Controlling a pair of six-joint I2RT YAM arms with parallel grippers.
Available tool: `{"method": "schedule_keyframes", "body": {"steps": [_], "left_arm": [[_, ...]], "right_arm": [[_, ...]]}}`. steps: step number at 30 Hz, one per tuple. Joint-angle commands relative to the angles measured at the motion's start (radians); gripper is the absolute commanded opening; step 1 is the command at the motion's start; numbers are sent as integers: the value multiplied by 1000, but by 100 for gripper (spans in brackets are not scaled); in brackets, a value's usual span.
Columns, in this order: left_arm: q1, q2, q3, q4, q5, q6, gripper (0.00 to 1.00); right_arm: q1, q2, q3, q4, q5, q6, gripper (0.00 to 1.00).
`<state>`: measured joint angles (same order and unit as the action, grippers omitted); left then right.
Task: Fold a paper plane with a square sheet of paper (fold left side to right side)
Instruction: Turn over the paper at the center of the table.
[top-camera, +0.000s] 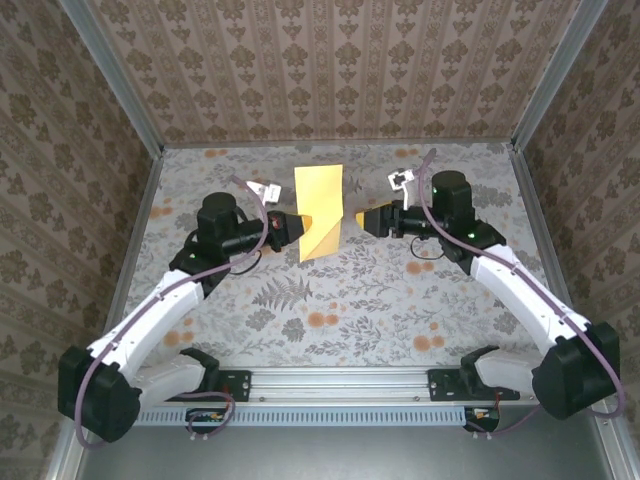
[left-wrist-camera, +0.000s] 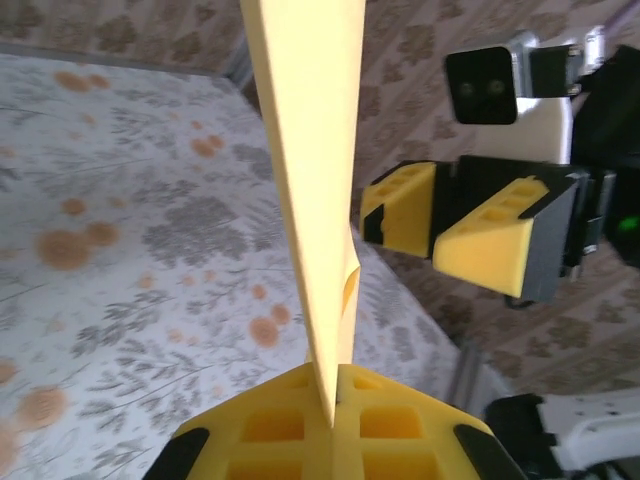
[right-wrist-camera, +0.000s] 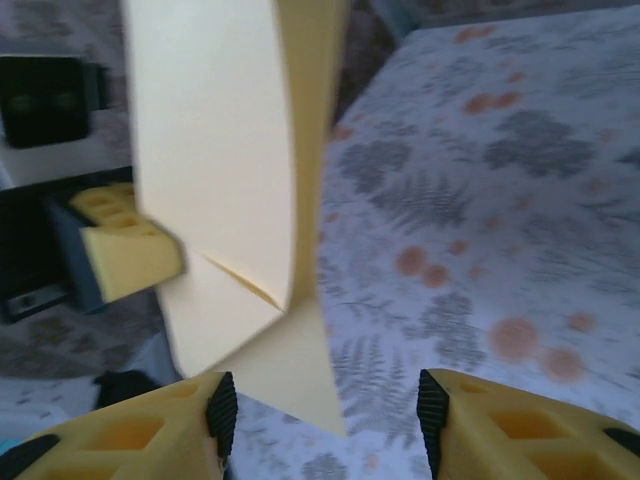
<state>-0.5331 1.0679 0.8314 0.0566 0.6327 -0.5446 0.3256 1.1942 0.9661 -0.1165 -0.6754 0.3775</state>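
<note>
Top external view, folks: the square sheet of paper (top-camera: 319, 212) is looking doubled over into a tall narrow strip, and it is standing up off the counter (top-camera: 350, 300), right between the two pincers. The left pincer (top-camera: 298, 227) is doing all the holding. On the left wrist camera its yellow fingers (left-wrist-camera: 260, 430) are pressing tight together, and the paper's edge is rising straight out of the seam between them. The right pincer (top-camera: 363, 218) is sitting just beside the strip on the far side from its partner, and its jaws are standing spread. On the right wrist camera the paper's lower corner is dangling in the gap between them, touching neither finger as far as I am making out.

Now the worry. One low pinch is carrying a thin, floppy sheet, so I am judging it could sag or twist away from the left pincer. The two layers are already bowing apart on the side facing the right pincer, and a small dent is showing close to where the left one is biting. If the right pincer is closing off line, it is risking a crumple or a crooked crease, and the plane is coming out lopsided. Any slip in the left pinch and the sheet is dropping to the counter below both pincers.
</note>
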Motion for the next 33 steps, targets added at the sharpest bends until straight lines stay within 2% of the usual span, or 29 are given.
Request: {"method": "schedule_keyframes", "body": {"steps": [1,3,7,9,13,17,21,24,28,33], "left_arm": [[-63,-38,78,-254,-253,167,0],[-130,-42,115,-358,-411,215,0],[-283,-13,214,-563,-766,257,0],[-365,23,263,-663,-949,249,0],[-493,148,379,-860,-1207,166,0],[-569,315,509,-1077,-1376,6,0],[-591,454,597,-1219,-1411,-162,0],[-593,527,618,-1236,-1380,-253,0],[-593,627,664,-1254,-1325,-361,0],[-591,819,814,-1377,-1264,-458,0]], "right_arm": [[-22,-47,-6,-223,282,-57,60],[-27,-64,-11,-288,398,-58,64],[-31,-90,-26,-393,592,-54,81],[-34,-105,-47,-416,676,-49,99],[-46,-133,-94,-459,799,-32,100],[-51,-158,-133,-479,912,5,100],[-52,-164,-157,-497,994,33,100],[-52,-160,-167,-501,1023,48,100],[-54,-159,-176,-485,1006,46,100],[-54,-153,-185,-471,988,40,100]]}}
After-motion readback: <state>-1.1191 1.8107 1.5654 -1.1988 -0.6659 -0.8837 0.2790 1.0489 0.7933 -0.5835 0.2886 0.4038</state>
